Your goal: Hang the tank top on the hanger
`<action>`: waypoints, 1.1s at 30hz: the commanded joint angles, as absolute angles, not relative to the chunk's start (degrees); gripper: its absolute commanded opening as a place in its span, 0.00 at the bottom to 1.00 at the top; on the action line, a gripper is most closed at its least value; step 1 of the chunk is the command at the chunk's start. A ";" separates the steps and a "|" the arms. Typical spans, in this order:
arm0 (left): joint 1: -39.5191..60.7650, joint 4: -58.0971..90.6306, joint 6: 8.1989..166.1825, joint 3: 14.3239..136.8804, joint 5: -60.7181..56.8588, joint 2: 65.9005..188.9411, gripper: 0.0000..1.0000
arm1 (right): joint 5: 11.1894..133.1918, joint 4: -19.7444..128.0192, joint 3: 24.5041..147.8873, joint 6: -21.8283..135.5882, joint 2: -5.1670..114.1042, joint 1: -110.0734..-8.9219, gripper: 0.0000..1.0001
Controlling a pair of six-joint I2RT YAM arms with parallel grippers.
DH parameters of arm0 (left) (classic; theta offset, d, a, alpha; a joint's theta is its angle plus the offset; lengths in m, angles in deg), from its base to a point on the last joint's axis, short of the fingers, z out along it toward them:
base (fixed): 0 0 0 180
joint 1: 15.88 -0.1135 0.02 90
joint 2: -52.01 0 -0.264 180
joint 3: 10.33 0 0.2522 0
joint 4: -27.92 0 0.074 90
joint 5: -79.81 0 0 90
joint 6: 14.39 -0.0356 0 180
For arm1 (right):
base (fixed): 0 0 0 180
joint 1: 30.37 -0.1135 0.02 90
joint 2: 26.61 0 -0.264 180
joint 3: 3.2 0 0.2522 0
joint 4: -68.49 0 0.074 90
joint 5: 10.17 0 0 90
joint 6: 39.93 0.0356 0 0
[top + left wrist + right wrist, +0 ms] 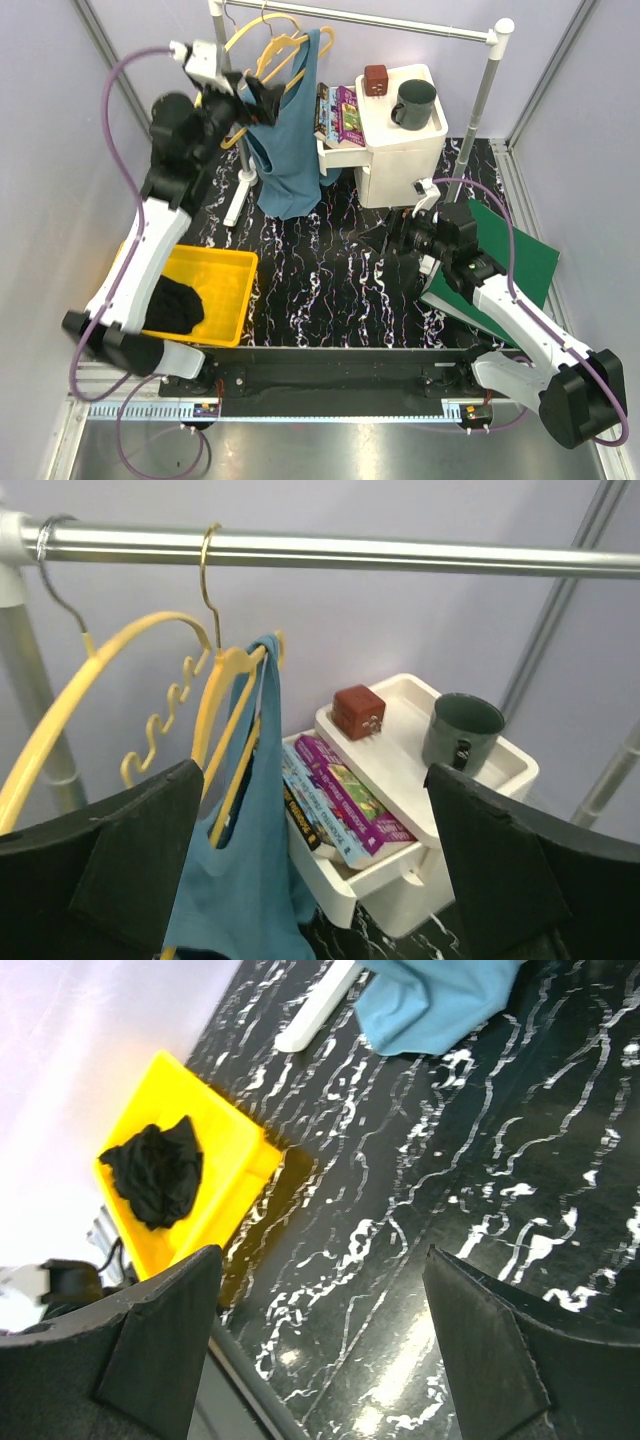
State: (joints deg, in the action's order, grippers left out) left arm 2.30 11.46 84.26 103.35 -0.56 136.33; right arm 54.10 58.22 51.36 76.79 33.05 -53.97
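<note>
Tank top [290, 150] on hanger [230, 660], seemingly by one strap; left claw [310, 780] and right claw [322, 1255] agape, empty.

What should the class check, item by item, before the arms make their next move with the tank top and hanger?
1. Hanger hook over the rail: ok.
2. One tank top strap over the hanger's shoulder: ok.
3. Second strap seated on the other shoulder: cannot tell.
4. Left jaws open, gripping nothing: ok.
5. Right jaws open, holding nothing, above the table: ok.
</note>
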 commanded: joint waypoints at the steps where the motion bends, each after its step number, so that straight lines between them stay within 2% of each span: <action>1: 8.19 20.13 77.12 86.96 -15.93 122.35 0.99 | 58.37 56.84 51.87 73.10 31.66 -53.75 0.90; 7: 21.37 24.62 79.21 58.84 -33.70 104.85 0.99 | 63.48 55.08 52.48 70.90 32.10 -53.14 0.91; 10: 26.74 23.22 81.93 49.24 -41.80 101.85 0.99 | 64.54 52.98 52.49 70.46 32.01 -52.08 0.91; 14: 30.09 18.39 87.03 41.42 -45.09 102.46 0.99 | 66.20 51.66 52.22 69.93 30.61 -50.59 0.91; 21: 30.27 15.84 95.99 34.37 -41.22 97.03 0.99 | 70.77 49.72 51.43 68.88 26.65 -49.18 0.92; 33: 30.27 11.53 97.32 32.44 -43.85 90.34 0.99 | 71.66 49.37 51.17 68.61 25.77 -49.09 0.92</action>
State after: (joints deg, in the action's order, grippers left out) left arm 30.06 11.44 96.04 32.84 -41.50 91.13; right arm 70.33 48.73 51.34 69.53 26.23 -49.48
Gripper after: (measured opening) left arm 0.988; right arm 0.917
